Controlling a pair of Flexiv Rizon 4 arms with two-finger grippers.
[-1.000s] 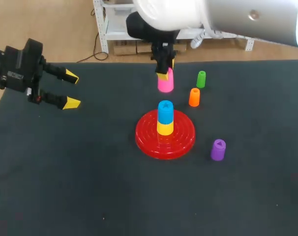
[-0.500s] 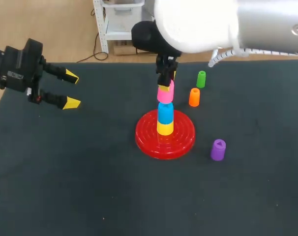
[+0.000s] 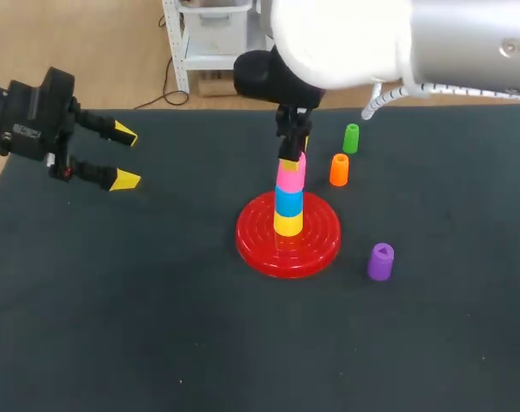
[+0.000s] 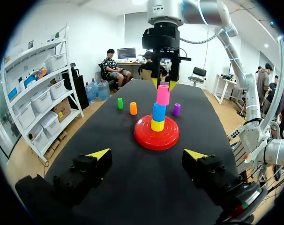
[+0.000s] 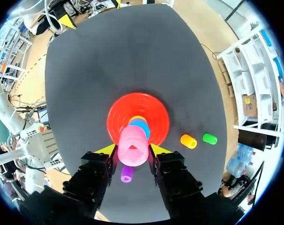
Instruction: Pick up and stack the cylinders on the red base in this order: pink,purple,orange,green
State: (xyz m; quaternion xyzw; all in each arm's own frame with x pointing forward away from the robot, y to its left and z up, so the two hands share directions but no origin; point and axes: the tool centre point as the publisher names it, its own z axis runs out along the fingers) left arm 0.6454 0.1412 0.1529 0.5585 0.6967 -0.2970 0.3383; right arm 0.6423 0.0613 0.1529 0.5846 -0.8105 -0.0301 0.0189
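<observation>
The red base (image 3: pixel 264 243) (image 4: pixel 144 138) (image 5: pixel 118 110) carries a yellow cylinder (image 3: pixel 287 224) with a blue one (image 3: pixel 287 201) on top. My right gripper (image 3: pixel 292 161) (image 5: pixel 133 150) is shut on the pink cylinder (image 3: pixel 291 174) (image 4: pixel 163 94) (image 5: pixel 132 145), which sits on or just over the blue one. Orange (image 3: pixel 338 169) (image 5: pixel 188 141) and green (image 3: pixel 351 138) (image 5: pixel 209 138) cylinders stand behind the base on the right. The purple cylinder (image 3: pixel 380 261) (image 5: pixel 126 174) stands to the base's front right. My left gripper (image 3: pixel 123 156) (image 4: pixel 146 154) hangs open over the table's far left.
The dark table mat (image 3: pixel 157 326) spreads wide in front of and to the left of the base. Its back edge (image 3: pixel 200 110) runs just behind the cylinders.
My right gripper has carried the pink cylinder from behind the base forward and down onto the blue one. The left arm has kept still.
</observation>
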